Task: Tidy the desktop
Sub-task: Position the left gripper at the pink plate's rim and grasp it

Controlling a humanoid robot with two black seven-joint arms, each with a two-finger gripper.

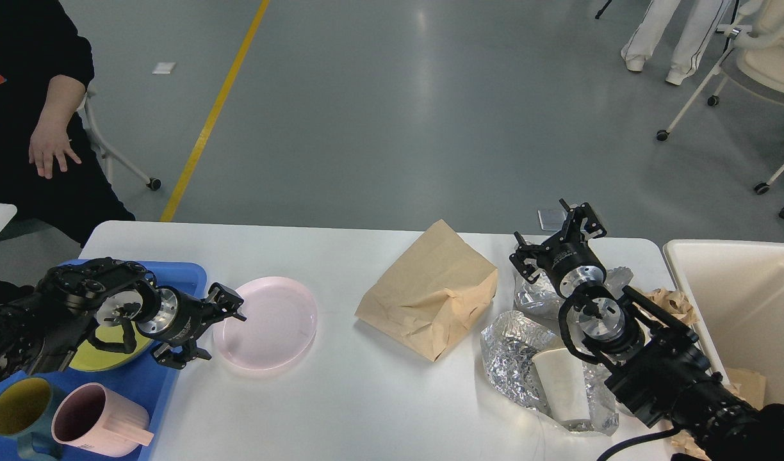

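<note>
The left claw (207, 326) gapes beside the pink plate (267, 322) to tray it; the right claw (558, 234) hangs spread, empty, over foil (533, 291).

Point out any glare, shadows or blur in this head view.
Head view: overhead lights glare in pale streaks on the grey floor; the foil glints; the paper bag casts a soft shadow on the desktop; the focus is sharp throughout.
</note>
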